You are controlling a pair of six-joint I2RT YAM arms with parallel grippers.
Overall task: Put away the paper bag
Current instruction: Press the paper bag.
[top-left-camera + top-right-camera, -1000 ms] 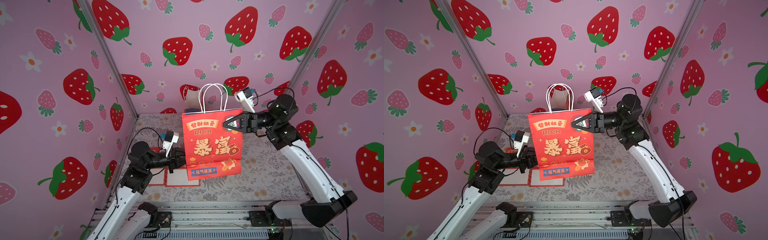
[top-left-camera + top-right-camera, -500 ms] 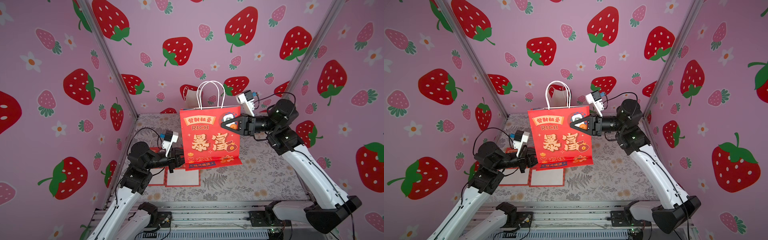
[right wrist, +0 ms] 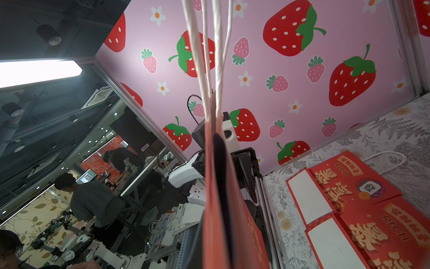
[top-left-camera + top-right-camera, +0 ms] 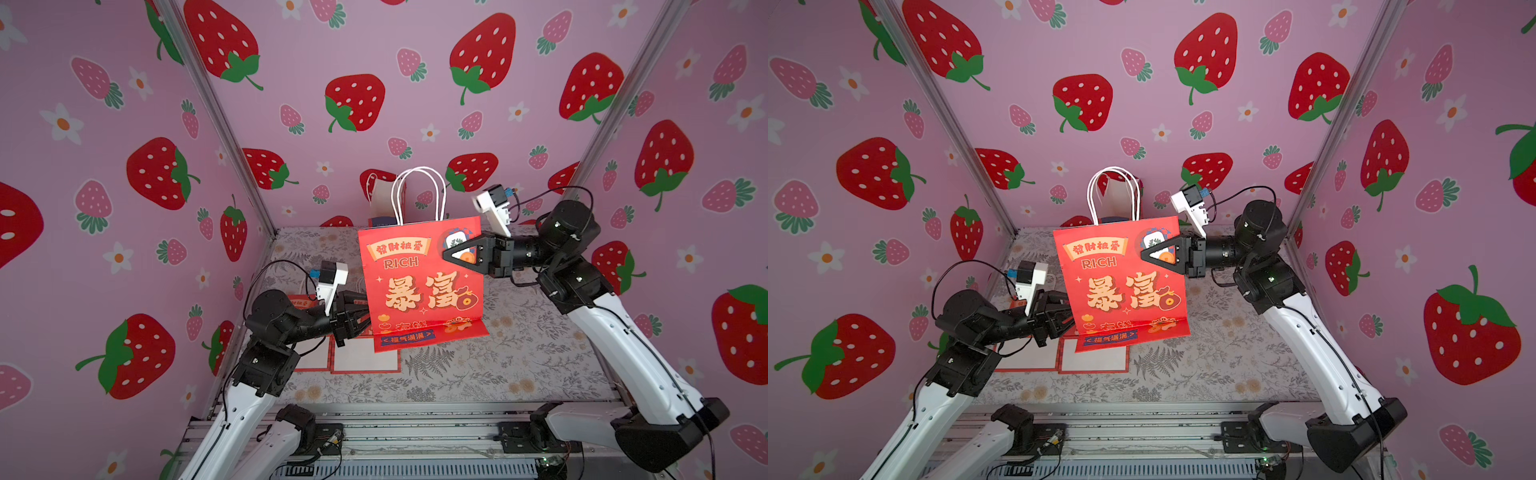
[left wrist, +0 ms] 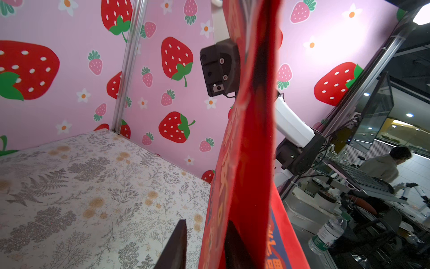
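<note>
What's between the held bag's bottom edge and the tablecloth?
Flattened red bags lie on the tablecloth under the paper bag, seen in both top views.

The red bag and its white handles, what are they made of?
The red bag looks like smooth printed paper, slightly glossy: it holds flat with a crisp fold along its bottom. Its white handles look like twisted paper cord, since a spiral twist shows in the right wrist view, though fibre rope is possible.

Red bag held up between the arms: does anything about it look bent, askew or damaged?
Yes. The bag hangs upright from the right pincer, but its bottom strip is folded forward and sticks out, tilted. No tear shows.
</note>
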